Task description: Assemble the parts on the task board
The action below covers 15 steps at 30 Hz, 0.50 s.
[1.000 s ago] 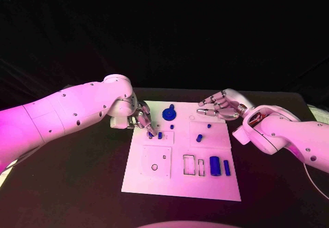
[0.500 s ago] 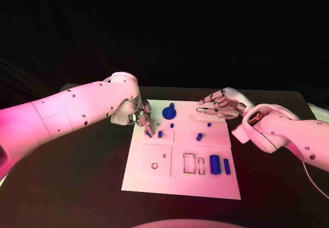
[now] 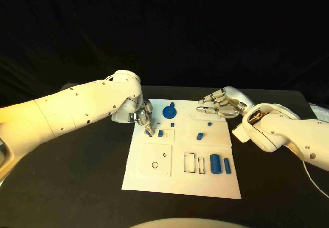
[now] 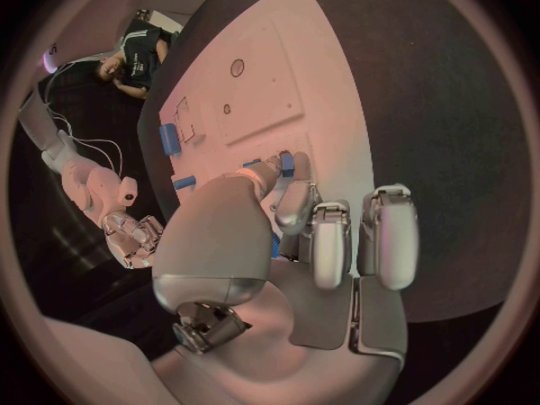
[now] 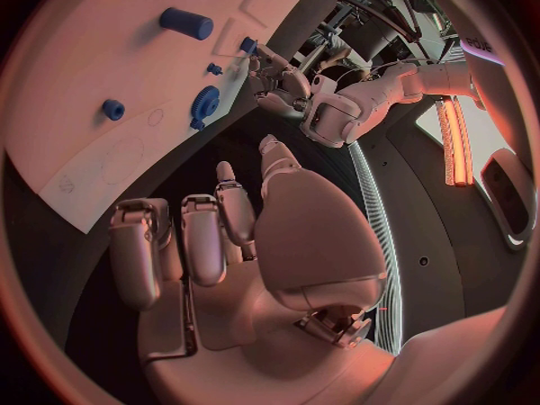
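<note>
At the task board [image 3: 181,183]'s ten o'clock corner, I'm seeing my left hand [image 3: 142,117] reaching down with fingertips at a small blue peg [image 3: 150,133]; whether it's gripping, I can't tell. Toward two o'clock, my right hand [image 3: 220,109] is hovering off the board's edge, fingers loosely curled and apart, holding nothing

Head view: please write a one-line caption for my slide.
Left hand reaches a small blue part on the task board; right hand hovers empty.
</note>
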### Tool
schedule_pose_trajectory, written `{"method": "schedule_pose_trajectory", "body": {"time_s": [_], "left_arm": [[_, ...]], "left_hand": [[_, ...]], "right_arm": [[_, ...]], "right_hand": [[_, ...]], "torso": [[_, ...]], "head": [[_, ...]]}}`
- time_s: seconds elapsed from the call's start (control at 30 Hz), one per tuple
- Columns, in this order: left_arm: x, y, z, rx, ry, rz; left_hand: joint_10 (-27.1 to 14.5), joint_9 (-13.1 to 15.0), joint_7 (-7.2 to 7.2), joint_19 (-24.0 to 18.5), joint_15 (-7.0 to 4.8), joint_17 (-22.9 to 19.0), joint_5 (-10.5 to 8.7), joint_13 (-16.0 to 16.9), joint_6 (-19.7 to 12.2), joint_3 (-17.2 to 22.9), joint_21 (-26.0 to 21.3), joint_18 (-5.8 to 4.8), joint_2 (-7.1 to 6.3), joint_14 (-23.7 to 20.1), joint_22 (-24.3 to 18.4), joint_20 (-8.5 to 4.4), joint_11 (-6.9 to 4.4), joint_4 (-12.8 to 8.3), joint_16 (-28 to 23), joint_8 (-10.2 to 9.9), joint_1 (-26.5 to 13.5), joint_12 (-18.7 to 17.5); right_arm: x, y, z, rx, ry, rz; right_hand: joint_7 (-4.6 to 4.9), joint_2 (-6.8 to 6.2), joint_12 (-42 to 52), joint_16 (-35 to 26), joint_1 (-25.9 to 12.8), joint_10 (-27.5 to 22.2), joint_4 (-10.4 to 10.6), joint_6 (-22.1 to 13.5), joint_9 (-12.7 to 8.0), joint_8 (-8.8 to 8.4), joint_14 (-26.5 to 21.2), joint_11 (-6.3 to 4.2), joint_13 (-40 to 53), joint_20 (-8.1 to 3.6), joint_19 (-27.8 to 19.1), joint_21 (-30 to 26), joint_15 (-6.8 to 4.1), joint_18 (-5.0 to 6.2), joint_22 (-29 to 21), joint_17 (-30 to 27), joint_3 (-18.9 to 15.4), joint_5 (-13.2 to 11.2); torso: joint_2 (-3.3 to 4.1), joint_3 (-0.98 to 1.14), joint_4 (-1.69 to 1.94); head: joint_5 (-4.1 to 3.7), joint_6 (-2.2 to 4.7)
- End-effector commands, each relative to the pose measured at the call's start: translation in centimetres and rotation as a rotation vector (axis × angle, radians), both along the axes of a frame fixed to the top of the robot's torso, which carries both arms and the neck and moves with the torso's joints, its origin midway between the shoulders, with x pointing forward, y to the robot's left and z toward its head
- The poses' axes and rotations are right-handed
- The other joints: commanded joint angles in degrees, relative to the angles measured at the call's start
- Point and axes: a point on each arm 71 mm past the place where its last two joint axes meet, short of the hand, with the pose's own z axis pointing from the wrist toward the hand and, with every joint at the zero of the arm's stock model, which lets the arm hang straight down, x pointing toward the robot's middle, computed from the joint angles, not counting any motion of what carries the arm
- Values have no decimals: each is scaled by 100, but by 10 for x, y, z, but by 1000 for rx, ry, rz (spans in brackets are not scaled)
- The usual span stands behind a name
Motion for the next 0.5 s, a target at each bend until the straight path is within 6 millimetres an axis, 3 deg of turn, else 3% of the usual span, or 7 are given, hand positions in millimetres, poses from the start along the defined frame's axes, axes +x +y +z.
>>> {"method": "schedule_pose_trajectory", "body": {"time_s": [0.03,0.5], "left_arm": [[0,2,-3,40,2,-9],[7,3,1,9,-96,77]], "left_hand": [[20,6,24,358,37,1506,23,7,7,794,13,-55,7,602,1223,33,40,-787,17,-28,69,-17],[30,1,28,359,41,1506,23,17,19,815,15,-56,37,602,1226,37,46,-777,17,-31,35,-6]], "right_arm": [[-1,2,0,-5,2,13],[-1,2,-1,-5,2,14]], "right_hand": [[-7,45,-9,-18,4,-26,0,29,10,3,352,2,268,1,57,-22,-3,106,829,451,-29,20],[-8,57,-12,-27,11,-26,-1,31,12,4,351,1,264,1,55,-25,-4,107,826,445,-44,25]], "torso": [[-1,-1,1],[-1,-3,0]], "head": [[1,6],[-4,13]]}}
